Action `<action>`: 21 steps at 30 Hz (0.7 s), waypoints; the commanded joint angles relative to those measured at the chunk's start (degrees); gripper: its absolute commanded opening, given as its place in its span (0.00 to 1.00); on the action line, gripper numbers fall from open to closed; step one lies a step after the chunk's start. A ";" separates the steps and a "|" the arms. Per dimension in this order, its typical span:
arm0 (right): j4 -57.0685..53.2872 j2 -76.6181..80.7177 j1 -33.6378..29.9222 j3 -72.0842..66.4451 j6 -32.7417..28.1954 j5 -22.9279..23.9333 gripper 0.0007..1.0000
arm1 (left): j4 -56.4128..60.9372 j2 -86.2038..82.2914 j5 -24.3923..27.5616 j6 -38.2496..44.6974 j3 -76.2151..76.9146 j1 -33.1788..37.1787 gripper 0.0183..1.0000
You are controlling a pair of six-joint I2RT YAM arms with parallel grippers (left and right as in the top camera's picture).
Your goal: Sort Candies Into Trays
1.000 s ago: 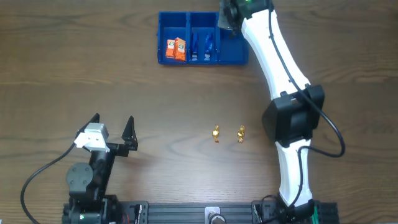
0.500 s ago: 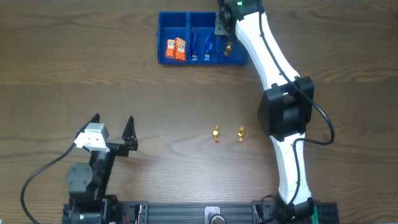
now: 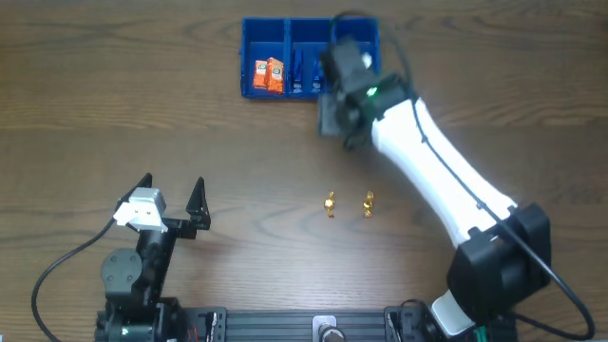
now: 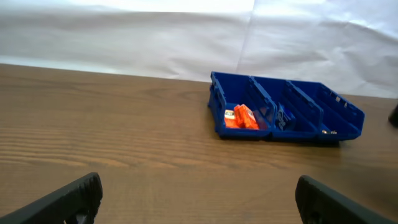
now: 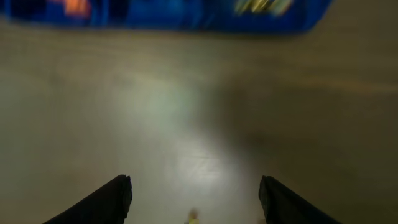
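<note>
Gold candies [image 3: 330, 204]: shiny pair loose mid-table, well short of blue tray [image 3: 247, 52]. Orange candies [image 3: 268, 75] in its left bin. Right gripper [image 5: 194, 199] now backed off from tray's right bin, fingers spread, empty. Left gripper [image 3: 173, 195] parked, wide open too. Right bin hidden under arm from above.

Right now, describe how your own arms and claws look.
The right arm has white shells, black joints, a black cable and a green wrist light. The left arm is black with a white wrist block and a looping black cable. The left claw and right claw each have two dark, tapered fingers.
</note>
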 commanded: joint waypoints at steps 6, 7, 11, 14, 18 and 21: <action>7.37 1.95 7.98 -19.58 13.05 -6.69 0.62 | -1.77 -0.26 1.20 0.63 -1.16 0.28 1.00; 7.37 1.95 8.02 -20.28 13.20 -6.67 0.62 | -1.77 -0.26 1.20 0.63 -1.16 0.28 1.00; 7.34 2.38 8.02 -21.73 13.57 -6.67 0.61 | -1.77 -0.26 1.20 0.63 -1.16 0.28 1.00; 7.67 3.78 8.02 -21.73 15.52 -5.16 0.57 | -1.77 -0.26 1.20 0.63 -1.16 0.28 1.00; 8.92 4.52 8.02 -21.73 15.76 -4.98 0.55 | -1.77 -0.26 1.20 0.63 -1.16 0.28 1.00; 9.16 4.59 8.33 -21.73 15.78 -4.46 0.54 | -1.77 -0.26 1.20 0.61 -1.16 0.28 1.00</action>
